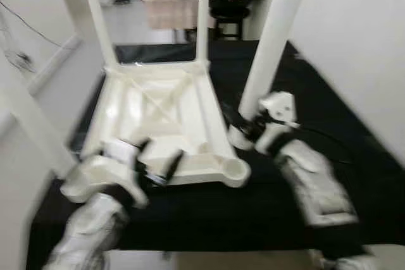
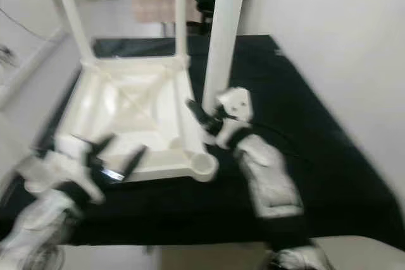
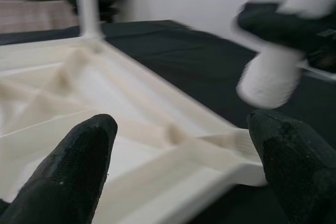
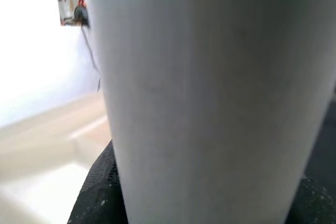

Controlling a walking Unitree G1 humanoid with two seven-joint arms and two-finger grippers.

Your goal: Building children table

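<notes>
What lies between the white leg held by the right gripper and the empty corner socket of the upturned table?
Only bare black mat; the white plastic leg in the right gripper hangs beside the round corner socket, seen in the left eye view.

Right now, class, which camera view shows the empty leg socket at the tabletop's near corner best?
The left eye view: the empty socket shows as an open ring at the upturned tabletop corner. The right eye view shows it too, blurrier. The left wrist view catches that corner edge-on; the right wrist view shows the held leg.
</notes>
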